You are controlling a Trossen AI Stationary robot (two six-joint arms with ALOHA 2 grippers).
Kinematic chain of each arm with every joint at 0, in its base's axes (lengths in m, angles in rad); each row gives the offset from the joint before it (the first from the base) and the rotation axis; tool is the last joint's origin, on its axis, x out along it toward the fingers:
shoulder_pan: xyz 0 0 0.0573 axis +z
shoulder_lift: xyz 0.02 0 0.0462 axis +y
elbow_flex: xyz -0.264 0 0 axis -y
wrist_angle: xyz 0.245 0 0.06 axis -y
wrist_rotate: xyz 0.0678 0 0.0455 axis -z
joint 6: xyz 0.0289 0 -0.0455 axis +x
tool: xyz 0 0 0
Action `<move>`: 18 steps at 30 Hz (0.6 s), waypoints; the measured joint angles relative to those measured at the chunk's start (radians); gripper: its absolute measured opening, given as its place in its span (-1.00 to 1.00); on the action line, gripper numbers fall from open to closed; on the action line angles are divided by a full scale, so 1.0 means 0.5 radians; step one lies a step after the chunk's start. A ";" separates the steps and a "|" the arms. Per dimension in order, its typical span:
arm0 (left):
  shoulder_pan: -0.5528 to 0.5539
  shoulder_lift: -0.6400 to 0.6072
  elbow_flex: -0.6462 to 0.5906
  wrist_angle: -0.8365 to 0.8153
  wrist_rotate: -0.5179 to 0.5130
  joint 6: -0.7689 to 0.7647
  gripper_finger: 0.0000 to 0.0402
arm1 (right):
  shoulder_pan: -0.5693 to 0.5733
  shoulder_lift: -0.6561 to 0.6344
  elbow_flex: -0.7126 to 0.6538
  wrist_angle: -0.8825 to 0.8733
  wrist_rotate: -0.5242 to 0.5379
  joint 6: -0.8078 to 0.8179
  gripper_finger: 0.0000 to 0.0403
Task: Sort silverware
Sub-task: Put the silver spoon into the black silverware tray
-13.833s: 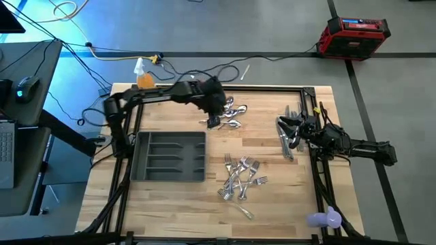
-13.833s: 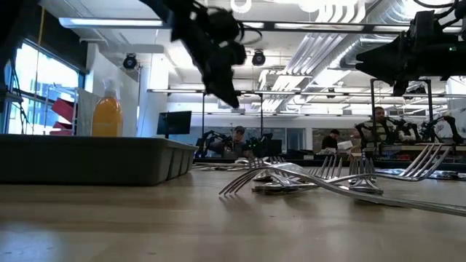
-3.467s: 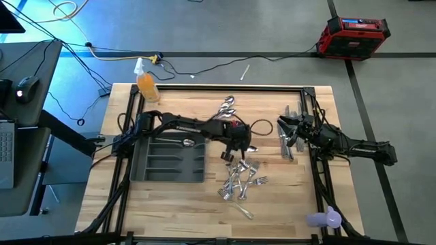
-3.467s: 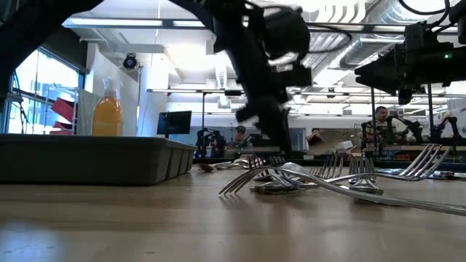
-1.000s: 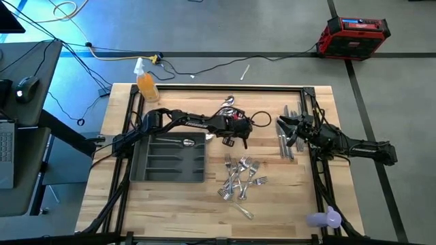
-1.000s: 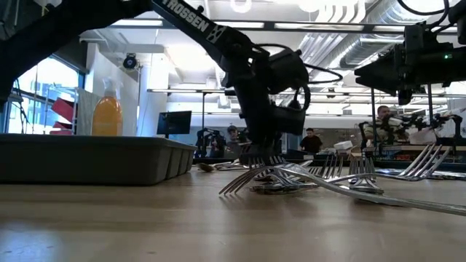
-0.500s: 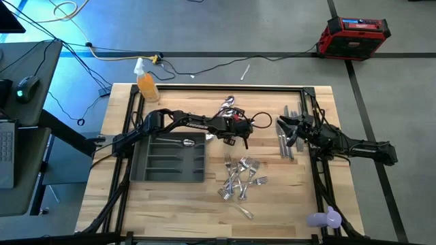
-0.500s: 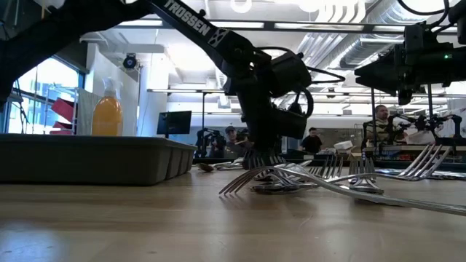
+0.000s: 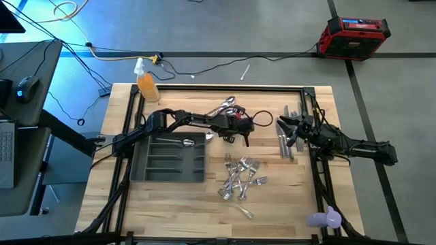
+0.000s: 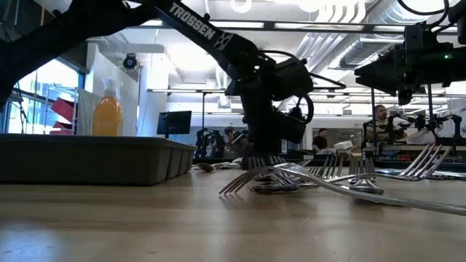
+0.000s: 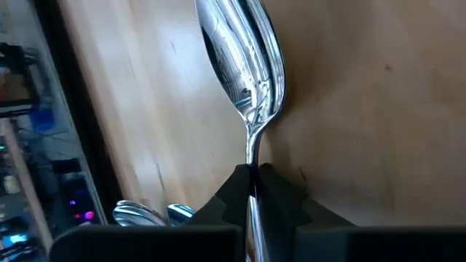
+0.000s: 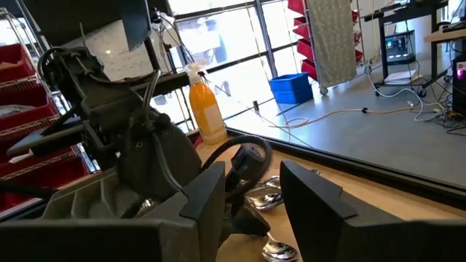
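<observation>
My left gripper [image 9: 242, 140] is down at the table's middle, between the far spoons [image 9: 228, 103] and the fork pile [image 9: 242, 178]. It is shut on a shiny spoon [image 11: 244, 65]. In the high view the arm hides that spoon. The dark grey tray [image 9: 146, 167] lies left of it, with one spoon [image 9: 182, 142] in its far compartment. My right gripper [image 12: 251, 196] waits open and level at the right, above the knives [image 9: 285, 144]. My left gripper pinches the spoon's thin handle [image 11: 251, 164] between its two fingertips, just behind the bowl. The fingers slant down from the table's left and lie along the handle. The bowl [image 11: 244, 65] points away from the fingers, low over the wood; whether it rests there I cannot tell.
An orange spray bottle [image 9: 145, 82] stands at the far left corner. A purple object [image 9: 325, 218] sits at the near right edge. Black frame rails [image 9: 320, 177] run along the table's sides. Bare wood lies in front of the tray and the forks.
My left gripper has shut on the spoon's handle; its fingertips stood apart a second ago. It has hardly moved otherwise. The forks and the tray have stayed put.
</observation>
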 joint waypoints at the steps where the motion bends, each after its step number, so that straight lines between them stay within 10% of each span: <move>1: 0.002 0.002 0.058 -0.091 0.078 -0.038 -0.99 | -0.001 -0.001 -0.001 0.000 0.000 0.000 -0.40; 9: 0.071 0.013 0.435 -0.623 0.749 -0.309 -1.00 | 0.000 -0.001 0.000 -0.001 -0.001 0.000 -0.40; 18: 0.087 0.011 0.721 -0.947 0.970 -0.333 -1.00 | 0.000 0.000 0.000 -0.001 -0.001 -0.001 -0.40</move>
